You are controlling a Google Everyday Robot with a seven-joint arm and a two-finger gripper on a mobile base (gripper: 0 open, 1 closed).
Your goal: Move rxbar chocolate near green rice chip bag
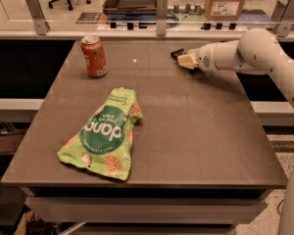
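Gripper (187, 60) is closed on bar (176, 53) at table's far edge; can't tell its grip. Bar is looking light, flat, slick: pinching across width should work.

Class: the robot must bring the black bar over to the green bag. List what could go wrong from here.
1. The tool is near the far edge of the table, right of the can, and covers most of the bar. A poor hold might let the bar slip out midway.
2. The bag lies crumpled near the front, so a low pass might shove it.
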